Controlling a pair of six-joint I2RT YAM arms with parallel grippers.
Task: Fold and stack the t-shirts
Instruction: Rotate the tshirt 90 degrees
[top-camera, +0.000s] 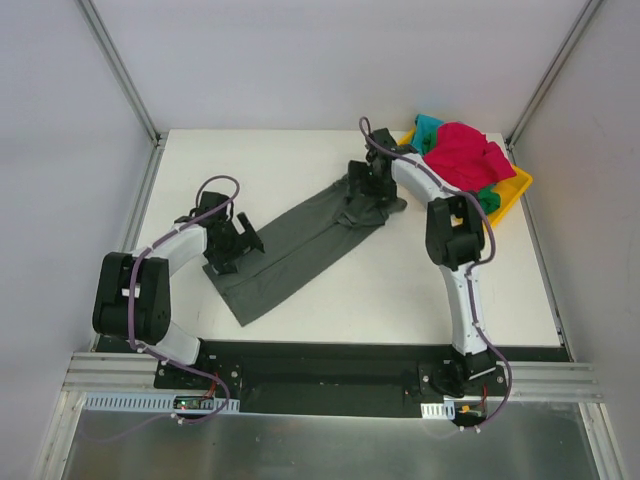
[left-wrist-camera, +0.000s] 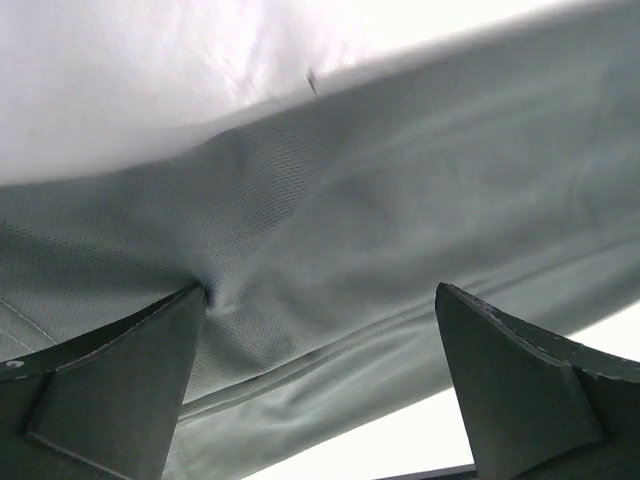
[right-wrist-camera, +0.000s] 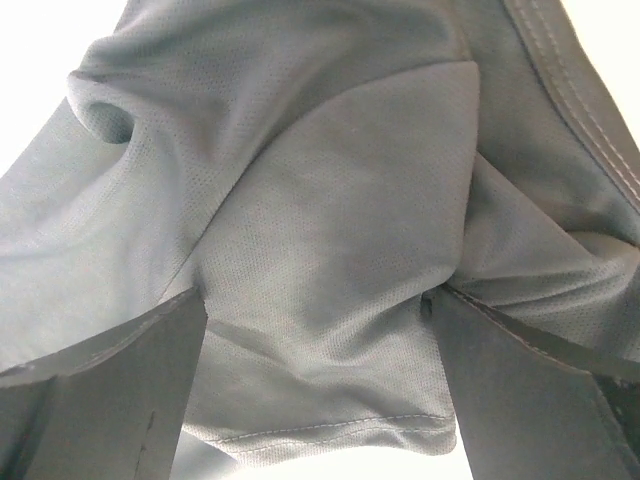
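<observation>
Grey t-shirt (top-camera: 300, 243) lies diagonally on white table (top-camera: 400, 290).

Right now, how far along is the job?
Done: no folded stack shows yet. In hand: the grey t-shirt lies in a long strip, left claw open at its near end, right claw open over the bunched far end. Left: the heaped shirts in the yellow bin.

Top view: bright, even, diffuse lighting; white matte surface (top-camera: 400, 290) near overexposed; faint soft shadows edging the dark grey fabric t-shirt (top-camera: 290, 250). Focus sharp throughout. Left wrist view: upper left washed to white glare; weave crisp mid-frame; dark end effector fingers (left-wrist-camera: 100, 390) shaded at lower corners. Right wrist view: white margins clipped; folds deeply shaded.
</observation>
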